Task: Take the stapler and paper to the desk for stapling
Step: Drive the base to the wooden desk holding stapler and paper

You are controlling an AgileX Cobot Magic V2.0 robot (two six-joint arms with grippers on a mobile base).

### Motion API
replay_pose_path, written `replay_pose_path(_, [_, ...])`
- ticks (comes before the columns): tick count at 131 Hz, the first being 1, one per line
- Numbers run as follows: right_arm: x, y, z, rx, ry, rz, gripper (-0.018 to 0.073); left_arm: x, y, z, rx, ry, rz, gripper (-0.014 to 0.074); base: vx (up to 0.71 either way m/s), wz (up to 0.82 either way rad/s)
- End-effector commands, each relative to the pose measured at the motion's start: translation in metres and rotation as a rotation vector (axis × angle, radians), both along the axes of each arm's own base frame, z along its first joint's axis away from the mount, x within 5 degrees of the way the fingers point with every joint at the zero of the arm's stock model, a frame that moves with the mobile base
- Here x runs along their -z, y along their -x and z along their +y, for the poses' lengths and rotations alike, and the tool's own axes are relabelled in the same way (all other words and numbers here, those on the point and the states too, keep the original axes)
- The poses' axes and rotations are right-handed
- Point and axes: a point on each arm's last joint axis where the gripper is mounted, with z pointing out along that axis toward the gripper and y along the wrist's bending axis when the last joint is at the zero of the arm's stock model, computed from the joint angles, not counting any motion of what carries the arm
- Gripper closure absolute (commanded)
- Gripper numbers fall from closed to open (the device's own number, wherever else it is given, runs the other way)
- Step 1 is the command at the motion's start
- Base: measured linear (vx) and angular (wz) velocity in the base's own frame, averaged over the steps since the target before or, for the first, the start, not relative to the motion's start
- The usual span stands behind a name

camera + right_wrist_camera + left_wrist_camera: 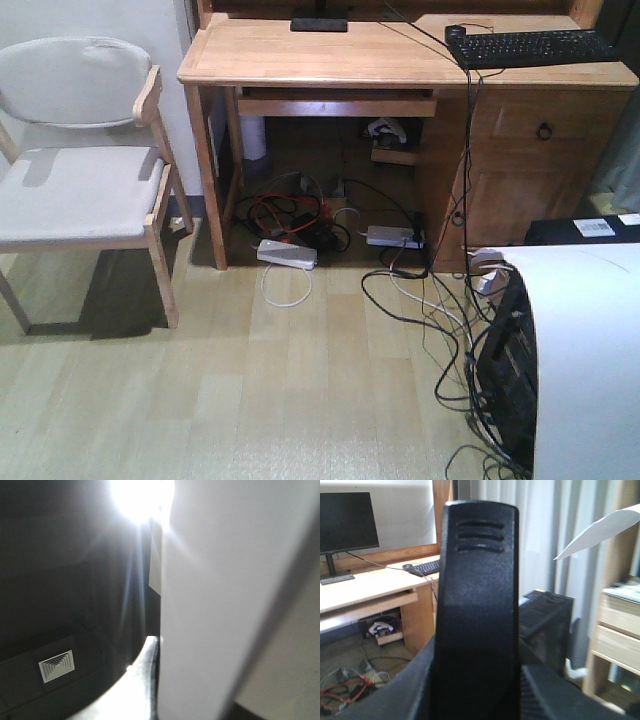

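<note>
Desk [330, 55] sat dead ahead, top of the front view. Left gripper [480, 682] clamped the stapler [477, 595] upright; right gripper [156, 647] looked pinched on the paper [590, 360], lower right, both well short.

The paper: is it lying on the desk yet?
No: the paper hangs curled in mid-air, in front of the desk.

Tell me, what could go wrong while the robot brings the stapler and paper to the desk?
The cables tangled on the floor under and in front of the desk might snag the rolling base. The paper curves floppily, so it might bend or slip. The keyboard fills the desk's right side, so the paper or the stapler might bump it.
</note>
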Motion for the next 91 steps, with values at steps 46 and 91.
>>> replay_pose_path(46, [-0.0098,0.0044,-0.0002,0.005,-0.002,-0.062,0.0566,-0.0175,-0.0001,0.0007,-0.003,0.090,-0.086,0.0603,0.39,-0.04])
replay_pose_path(91, [-0.0099,0.0044,-0.0002,0.005,-0.002,-0.063,0.0566,-0.0175,-0.0001,0.0007,-0.003,0.090,-0.086,0.0603,0.43,-0.02])
